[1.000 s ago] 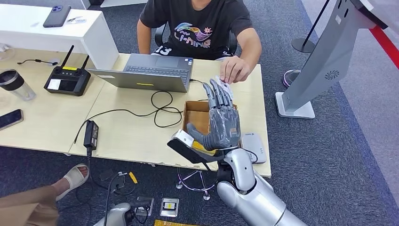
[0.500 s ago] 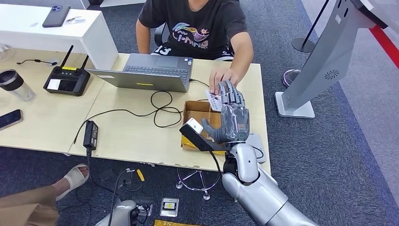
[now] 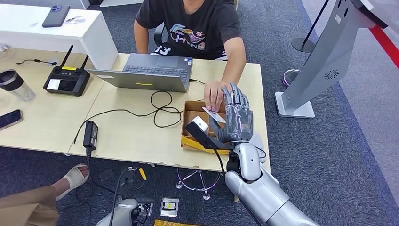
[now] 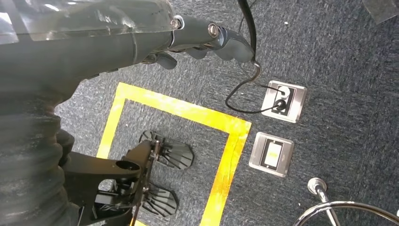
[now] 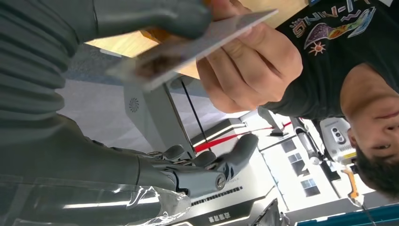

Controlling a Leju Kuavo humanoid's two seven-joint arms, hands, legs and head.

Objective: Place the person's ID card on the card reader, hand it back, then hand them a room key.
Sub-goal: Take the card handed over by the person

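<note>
My right hand is raised above the cardboard box, palm toward the person. The person's hand holds a white ID card against my thumb. In the right wrist view my thumb lies on one face of the card, which the person's fingers still pinch. My other fingers stand spread, apart from it. The grey card reader lies on the table beside the box, partly behind my hand. My left hand hangs over the floor, holding nothing.
A laptop and looped cables lie left of the box, with a power adapter near the front edge. A black remote, a cup and a phone sit further left. A grey kiosk stand rises on the right.
My right hand has moved forward and right, toward the person. The person's hand has brought the card from my fingertips down to my thumb.
</note>
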